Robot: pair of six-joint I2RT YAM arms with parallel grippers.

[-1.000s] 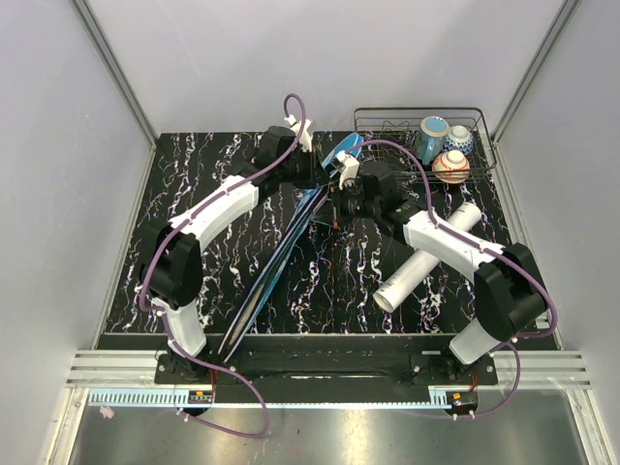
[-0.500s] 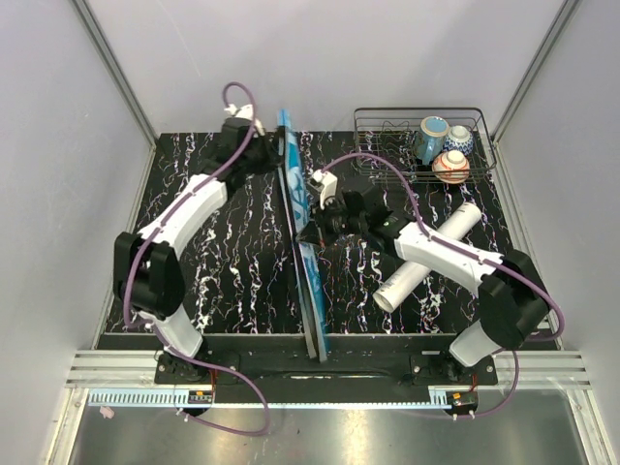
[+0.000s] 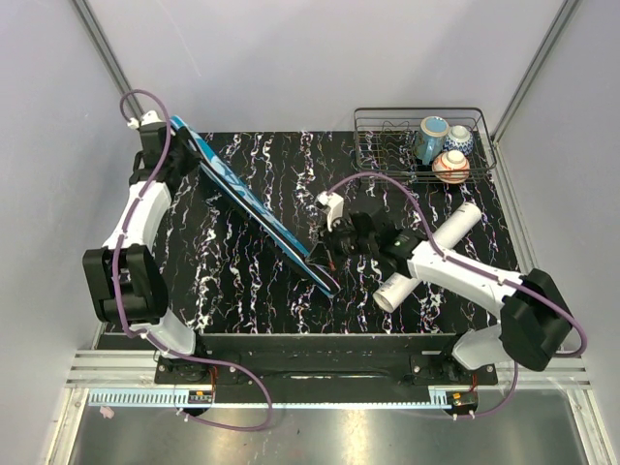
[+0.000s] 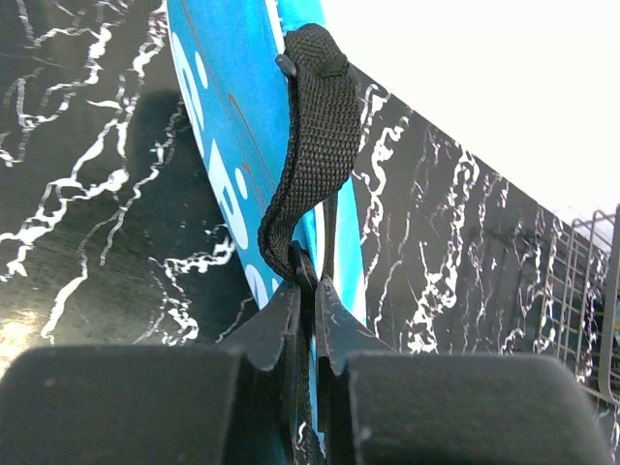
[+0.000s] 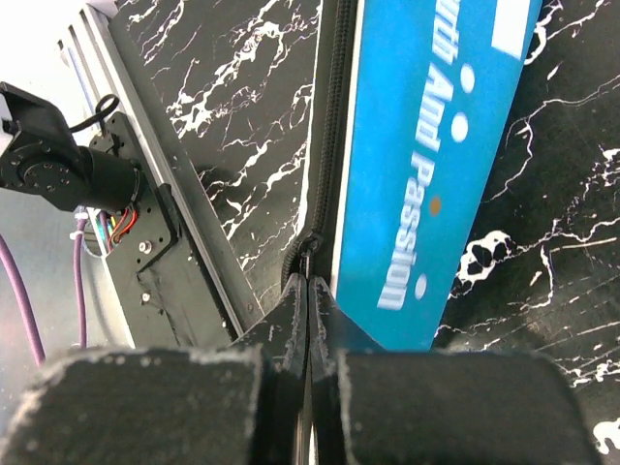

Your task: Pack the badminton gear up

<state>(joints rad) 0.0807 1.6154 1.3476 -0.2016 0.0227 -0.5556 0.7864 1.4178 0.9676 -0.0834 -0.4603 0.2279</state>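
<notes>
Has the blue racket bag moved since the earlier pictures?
Yes. The far end of the bag has swung left, away from the wire rack.

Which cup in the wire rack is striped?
The cream ceramic cup with red-orange bands, frontmost; the pale blue cup and blue-and-white patterned cup sit behind it.

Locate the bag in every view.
Top: bag slants from the far left corner down to centre.
Left wrist: bag at top centre, behind its black strap.
Right wrist: bag fills the upper right, zipper along its left edge.
Shared landmark: the black marbled table under it.
</notes>
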